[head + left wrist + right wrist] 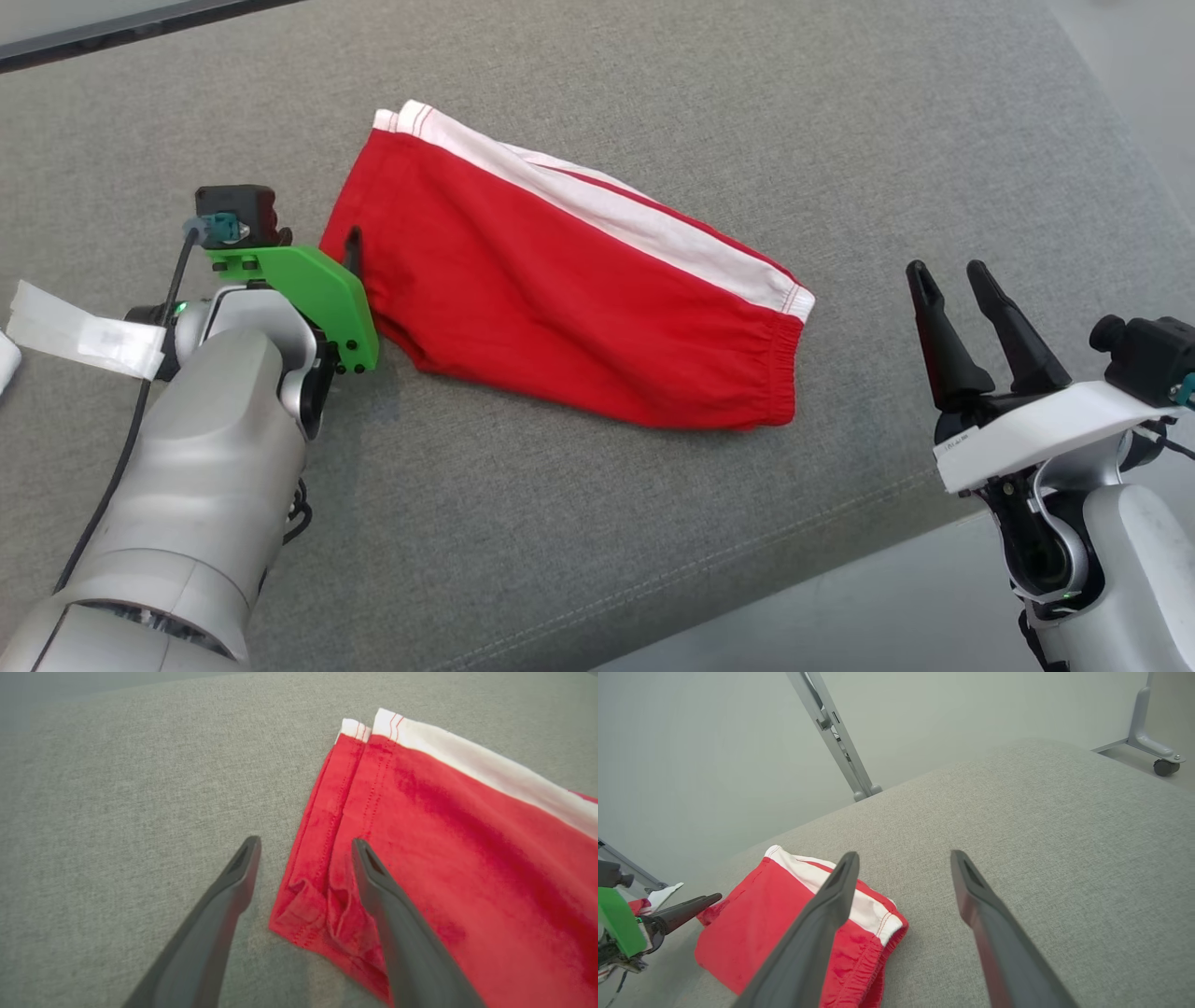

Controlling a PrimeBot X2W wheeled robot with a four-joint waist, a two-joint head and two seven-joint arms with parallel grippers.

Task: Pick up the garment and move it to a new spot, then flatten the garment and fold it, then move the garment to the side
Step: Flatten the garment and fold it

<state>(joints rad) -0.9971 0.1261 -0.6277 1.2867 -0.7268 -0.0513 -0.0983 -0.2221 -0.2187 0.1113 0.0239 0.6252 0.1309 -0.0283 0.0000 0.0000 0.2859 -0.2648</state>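
Right gripper (947, 272) mount (1036, 420) carries print too small to read

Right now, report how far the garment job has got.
Done, apparently: the red shorts lie folded leg over leg, fairly flat on the grey cushion. In hand: nothing is gripped. The left gripper stands open at the hem end, one finger above the cloth, and the right gripper is open, clear of the waistband end. Left: probably moving the shorts aside.

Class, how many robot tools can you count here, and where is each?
2. The left tool is open astride the hem edge of the red shorts; the right tool is open, apart from them, at the head view's lower right.
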